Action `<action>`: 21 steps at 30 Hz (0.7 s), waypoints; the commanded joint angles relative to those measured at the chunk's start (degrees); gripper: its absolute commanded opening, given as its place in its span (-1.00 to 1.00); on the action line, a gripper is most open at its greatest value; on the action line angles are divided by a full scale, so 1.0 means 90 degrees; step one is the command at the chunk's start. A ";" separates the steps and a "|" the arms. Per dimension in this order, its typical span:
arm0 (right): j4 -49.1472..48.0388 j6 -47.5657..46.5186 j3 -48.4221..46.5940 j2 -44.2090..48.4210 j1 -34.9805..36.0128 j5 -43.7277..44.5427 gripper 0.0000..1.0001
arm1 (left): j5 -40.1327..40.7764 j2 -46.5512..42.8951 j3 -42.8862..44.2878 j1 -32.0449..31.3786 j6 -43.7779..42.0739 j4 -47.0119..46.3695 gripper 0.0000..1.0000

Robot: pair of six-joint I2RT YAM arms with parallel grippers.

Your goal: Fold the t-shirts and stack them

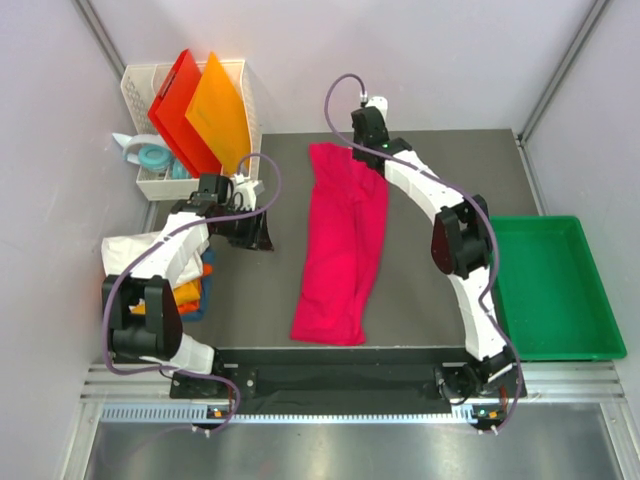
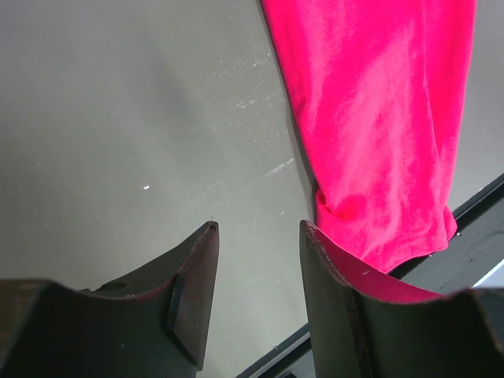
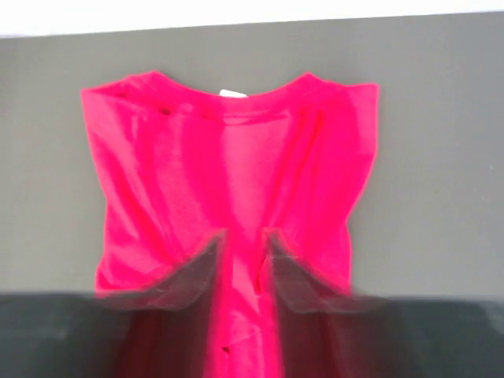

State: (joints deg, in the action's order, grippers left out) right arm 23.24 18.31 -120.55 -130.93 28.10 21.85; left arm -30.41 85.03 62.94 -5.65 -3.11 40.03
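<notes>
Right, the crimson-pink t-shirt (image 1: 342, 240) is lying in the middle of the dark table (image 1: 250, 300), doubled lengthwise into a long, narrow strip. Its collar end is pointing away from the arm bases, and its hem is sitting close to the near edge. In the right wrist view the sleeves are tucked in and a small white neck label (image 3: 232, 94) is showing at the collar.

The right gripper (image 3: 246, 236) is hovering just over that collar end. Its fingers are blurred but clearly standing apart, with pink cloth visible through the gap and nothing pinched between them.

To the left of the shirt, clear of the cloth, the left gripper (image 2: 258, 228) is hanging over bare table. Its jaws are about half open and holding nothing.

Further left of the shirt, the white t-shirt (image 1: 135, 248) is sitting crumpled beside the left arm. The folded orange t-shirt (image 1: 190, 292) is resting by it, with a blue edge peeking out underneath.

Beyond those, a white basket (image 1: 140, 85) is holding the red board (image 1: 178, 105) and the orange board (image 1: 222, 110). Well to the right of the shirt, a green tray (image 1: 550, 290) is sitting on the table's right side.
</notes>
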 commanded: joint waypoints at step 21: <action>0.0211 0.0632 0.0141 -0.0678 -0.0446 -0.1217 -1.00 | -0.0038 0.0405 0.0273 0.0013 0.0004 -0.0229 -0.01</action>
State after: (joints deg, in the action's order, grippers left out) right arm 26.83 22.70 -123.83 -143.52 24.69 7.60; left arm -30.20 88.68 63.57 -5.65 -3.07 39.90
